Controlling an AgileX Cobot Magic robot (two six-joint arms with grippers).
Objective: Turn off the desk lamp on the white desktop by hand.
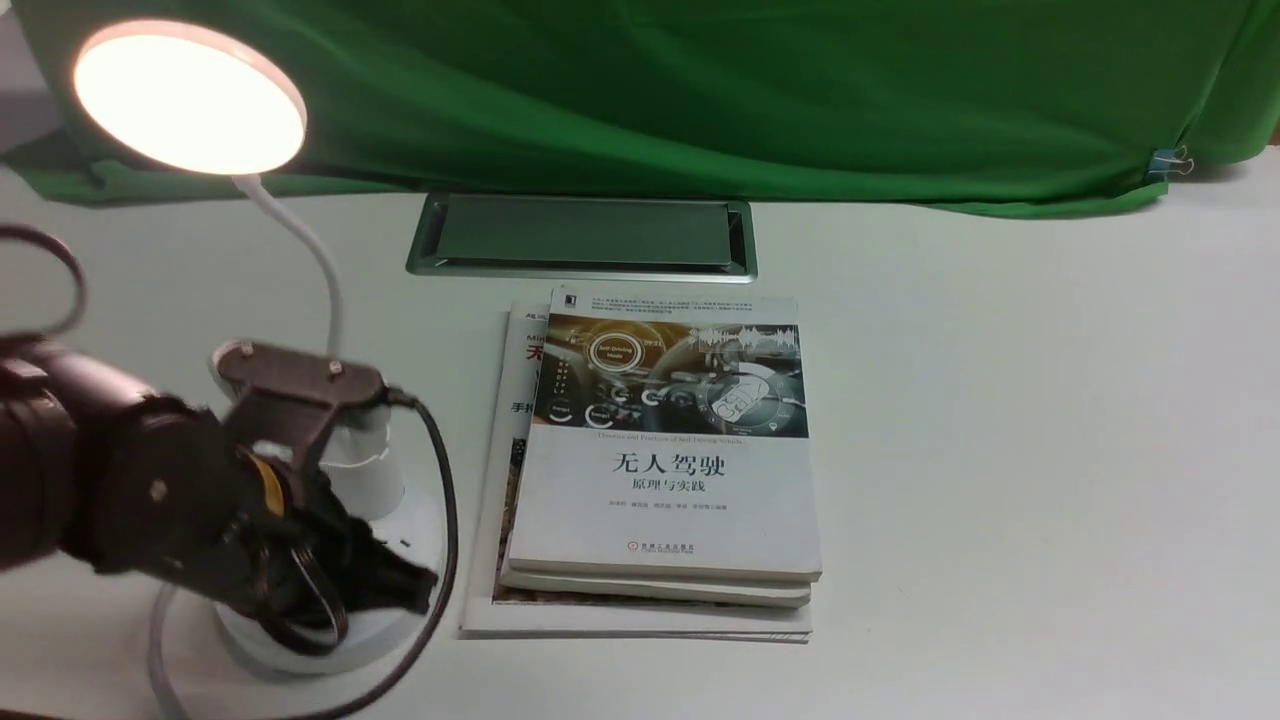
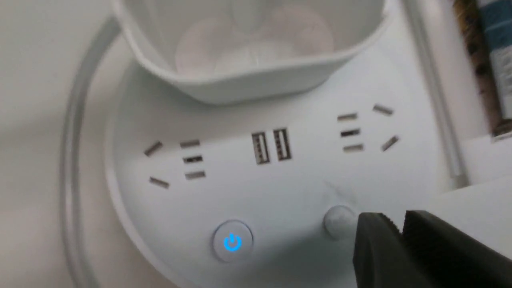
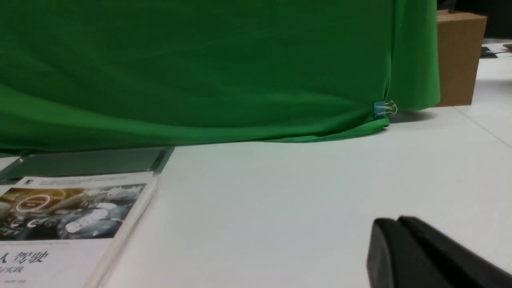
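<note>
**Lamp lit, left end effector at its base**

We see the desk lamp (image 1: 190, 100) at the near left of the table (image 1: 1000, 450). Its disc head glows, and its round base stands just beside a stack of books (image 1: 660, 460). The left end effector (image 1: 405, 585) hangs over that base, closed on nothing. In the left wrist view its fingers (image 2: 376, 248) are pressed together, and their tip lies at the edge of a plain round button (image 2: 338, 220) (we cannot tell whether it touches). The power button (image 2: 233, 241) nearby glows blue. The right end effector (image 3: 394, 226) is also closed and empty, low over the table, right of the books. A cable hatch (image 1: 580, 235) lies beyond the books, before the green cloth (image 1: 750, 90).
</note>
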